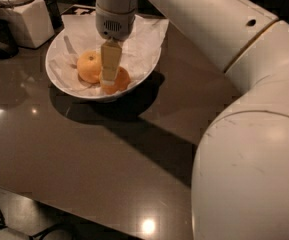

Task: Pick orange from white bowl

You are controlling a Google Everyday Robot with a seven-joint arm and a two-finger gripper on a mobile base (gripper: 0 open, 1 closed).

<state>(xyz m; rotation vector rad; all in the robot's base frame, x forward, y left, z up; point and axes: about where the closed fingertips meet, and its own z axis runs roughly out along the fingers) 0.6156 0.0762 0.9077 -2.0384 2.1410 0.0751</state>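
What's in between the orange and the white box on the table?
In the camera view, the paler yellow fruit, inside the white bowl. The gripper hangs right over the orange.

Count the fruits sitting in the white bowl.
2. The orange sits near the white bowl's front rim, under the gripper; a paler fruit lies just left of it. The gripper might hide part of the bowl.

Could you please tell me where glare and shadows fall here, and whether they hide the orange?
Camera view: light spots glare on the glossy table near its front edge and far left; the white bowl and the arm cast dark shadows toward the lower right; the orange is well lit, partly covered only by the gripper lowered into the bowl.
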